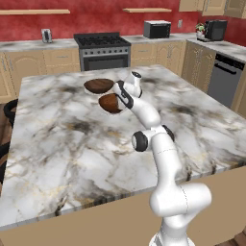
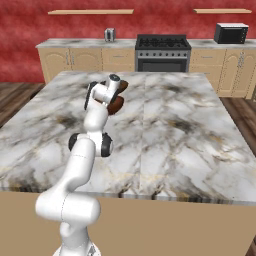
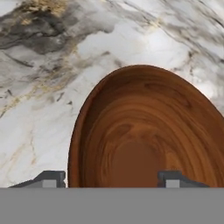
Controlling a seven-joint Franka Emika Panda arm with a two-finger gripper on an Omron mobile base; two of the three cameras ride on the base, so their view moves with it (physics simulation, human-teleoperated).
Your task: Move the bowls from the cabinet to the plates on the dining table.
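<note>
Red walls run behind a marble counter on arched tan cabinets, with a black-topped steel stove set midway along it. A black microwave sits toward the counter's right end, wooden shelves hang above, and dark plank floor shows at left

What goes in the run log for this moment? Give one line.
gripper: open over reddish bowl | dark bowl: beside it | surface: dining table
</note>
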